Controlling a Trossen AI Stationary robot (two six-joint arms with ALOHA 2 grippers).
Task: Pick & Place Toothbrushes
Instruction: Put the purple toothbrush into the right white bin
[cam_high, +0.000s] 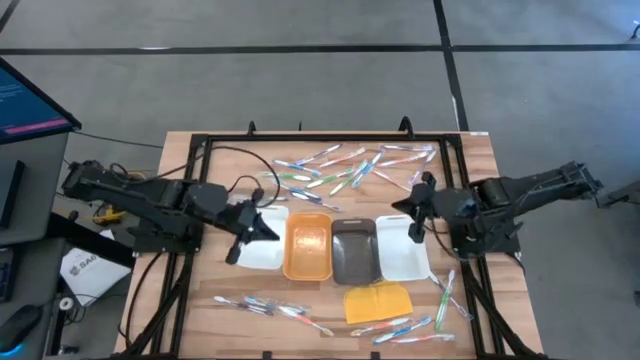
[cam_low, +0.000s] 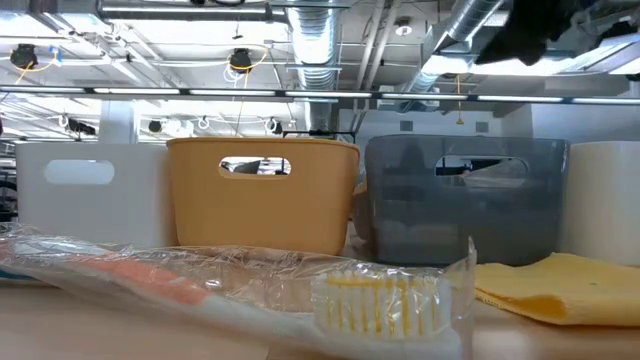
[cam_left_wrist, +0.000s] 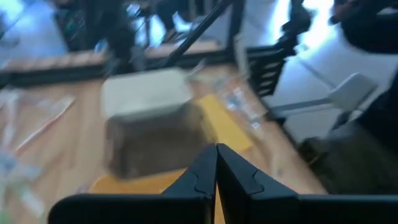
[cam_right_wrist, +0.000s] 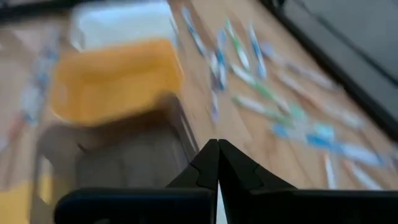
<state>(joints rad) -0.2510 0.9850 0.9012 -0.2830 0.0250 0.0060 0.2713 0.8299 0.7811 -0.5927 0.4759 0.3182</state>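
Both my pincers are pinched shut on nothing: left gripper (cam_high: 268, 232) over the white tray (cam_high: 262, 250), right gripper (cam_high: 417, 208) over the other. Toothbrushes (cam_high: 345, 170) lie scattered at twelve o'clock of the trays, more at six. Descending closed, I'd probably just shove the wrapped, crowded brushes aside.

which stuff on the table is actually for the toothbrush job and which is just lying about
For the job:
- toothbrushes, scattered at the far edge and the near edge of the table
- left gripper and right gripper, jaws shut, holding nothing

Lying about:
- orange tray
- grey tray
- two white trays
- yellow pad
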